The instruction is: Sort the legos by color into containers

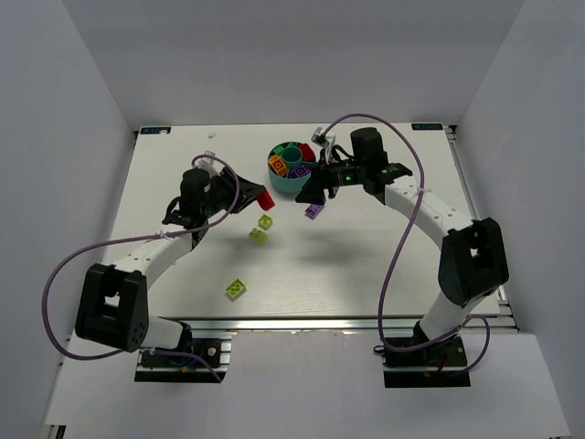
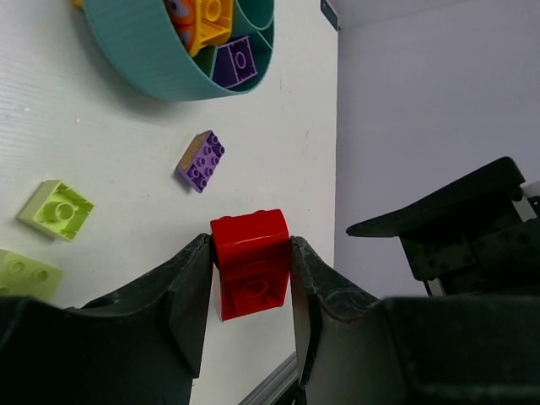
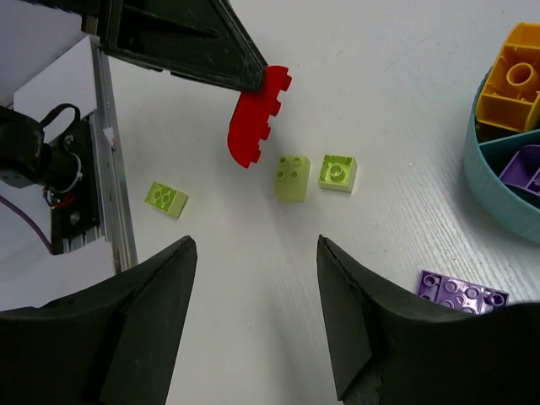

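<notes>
Clamping one red brick (image 2: 251, 270) between the jaws of my left gripper (image 2: 250, 253); beyond its tips lie a loose purple brick (image 2: 201, 160) and the teal bowl (image 2: 143, 59), with an orange brick (image 2: 209, 21) and a stowed purple brick (image 2: 239, 61) in separate wedges. My right gripper (image 3: 257, 245) holds its jaws wide apart above the table (image 3: 380, 101); ahead of them two lime green bricks (image 3: 293, 178) sit side by side, a third lime green brick (image 3: 166, 199) apart.
</notes>
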